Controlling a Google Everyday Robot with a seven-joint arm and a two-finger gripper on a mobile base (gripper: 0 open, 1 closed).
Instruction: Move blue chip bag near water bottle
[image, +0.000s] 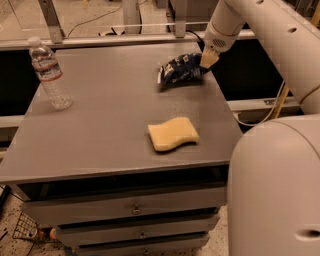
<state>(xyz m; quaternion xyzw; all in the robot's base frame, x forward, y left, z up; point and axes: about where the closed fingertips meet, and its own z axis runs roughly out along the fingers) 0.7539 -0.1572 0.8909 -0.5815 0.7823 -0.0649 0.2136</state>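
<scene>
The blue chip bag (179, 69) is at the far right of the grey table (100, 130), its right end raised and its left end low over the tabletop. My gripper (205, 64) comes down from the arm at the upper right and is shut on the bag's right end. One cream finger (208, 58) shows against the bag. The water bottle (49, 73) stands upright by the table's left edge, well apart from the bag.
A pale yellow wavy sponge (173, 133) lies on the table in front of the bag, near the right front. The robot's white body (275, 190) fills the lower right. Metal rails (115, 40) run behind the table. Drawers (130, 210) sit under the tabletop.
</scene>
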